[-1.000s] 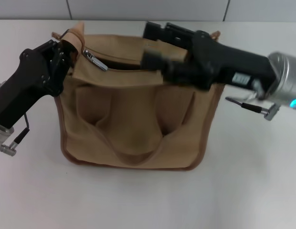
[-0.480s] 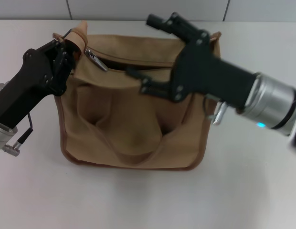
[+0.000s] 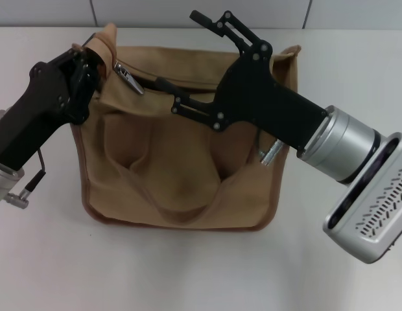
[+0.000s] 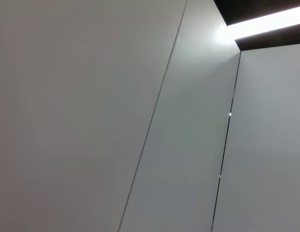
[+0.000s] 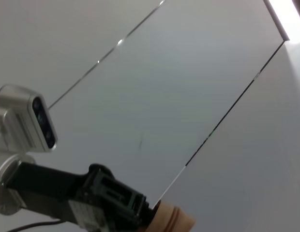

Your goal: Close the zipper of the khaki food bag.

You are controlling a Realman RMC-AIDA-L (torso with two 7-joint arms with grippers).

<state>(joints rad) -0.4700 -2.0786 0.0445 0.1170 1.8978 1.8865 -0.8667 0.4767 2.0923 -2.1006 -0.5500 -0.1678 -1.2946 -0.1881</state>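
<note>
Tan canvas fills the middle of the head view: the khaki food bag (image 3: 181,162) stands upright on the white table (image 3: 356,78), its loop handle (image 3: 175,207) drooping toward six o'clock. Up along the bag's top panel runs the zipper (image 3: 163,83), and it's visibly gaping, a dark slit showing between the two edges. The silver pull tab (image 3: 128,81) sits way over at the ten o'clock corner of the bag.

Left gripper (image 3: 96,61) is right there at that same corner, clamped on a bunched fold of tan fabric just beside the pull tab, arm stretching away toward eight o'clock. The right wrist view catches it from afar too, black body with a tan lump at its tip (image 5: 172,220).

Right gripper (image 3: 181,61) hovers over the top panel at about twelve o'clock, fingers spread wide, one fingertip (image 3: 200,16) past the bag's far edge, the other over the open slit. It's holding nothing.
</note>
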